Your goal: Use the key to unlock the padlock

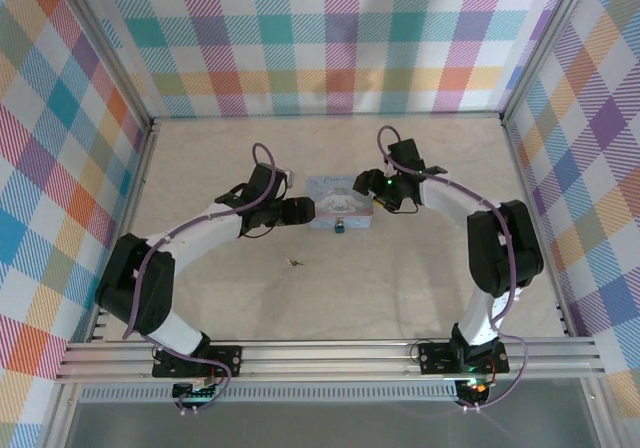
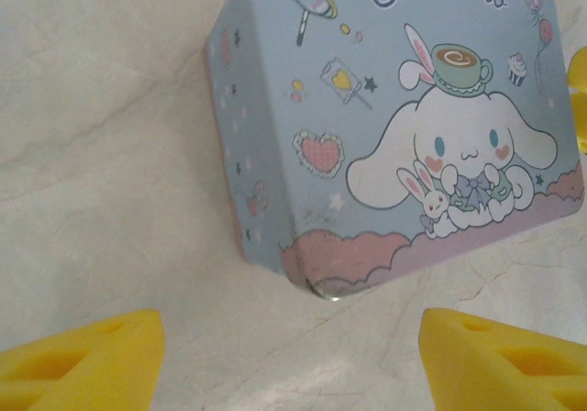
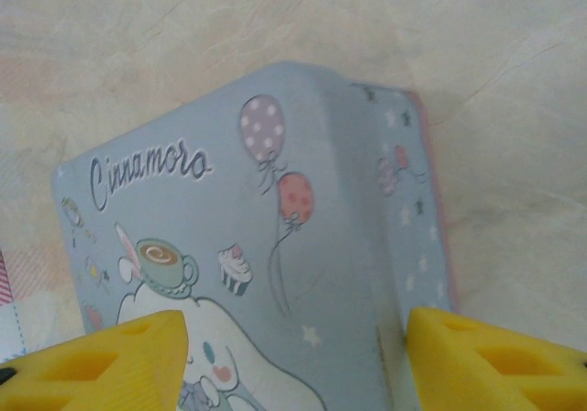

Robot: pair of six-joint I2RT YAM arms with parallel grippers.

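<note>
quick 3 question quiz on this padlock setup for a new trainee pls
1. True or false: the key lies loose on the table, apart from the box.
2. At which side of the box does the padlock sit? A the near side; B the far side; C on the lid.
3. Fill in: the left gripper and the right gripper both have jaws that stand ____.
Key: 1 true; 2 A; 3 open.
</note>
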